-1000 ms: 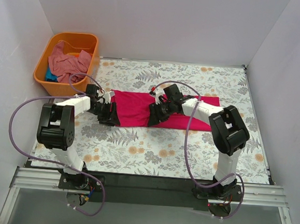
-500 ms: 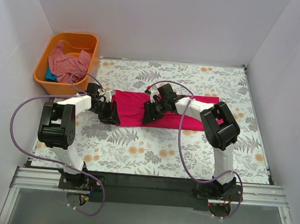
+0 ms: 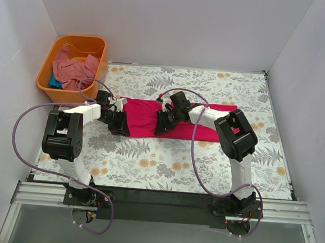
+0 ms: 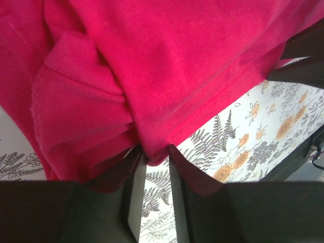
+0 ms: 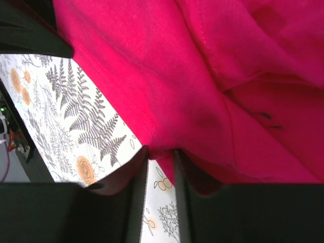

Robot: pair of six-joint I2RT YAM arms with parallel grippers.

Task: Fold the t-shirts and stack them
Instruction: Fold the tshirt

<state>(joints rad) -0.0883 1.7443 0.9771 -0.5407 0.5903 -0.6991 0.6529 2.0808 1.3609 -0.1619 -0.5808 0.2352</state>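
Note:
The crimson-pink t-shirt [image 3: 146, 114] lies as a long folded band across the floral table cloth [image 3: 176, 162]. My left gripper [image 3: 119, 125] sits at the band's left end; in the left wrist view the near hem [image 4: 152, 147] is pinched between its fingertips [image 4: 153, 154]. My right gripper [image 3: 159, 124] is at the band's middle, and the right wrist view shows a fold of crimson cloth [image 5: 167, 144] caught between its fingertips [image 5: 161, 152]. A salmon-pink t-shirt [image 3: 71, 69] and a bit of a teal one [image 3: 54, 82] lie in the tub.
The orange plastic tub [image 3: 46, 85] stands on the back left corner of the table cloth. White walls close in the left, back and right sides. Purple cables loop from both arms over the near half of the table cloth.
Both grippers have narrowed onto the crimson shirt's near hem. The right gripper slid a little left along the band; the left one barely moved.

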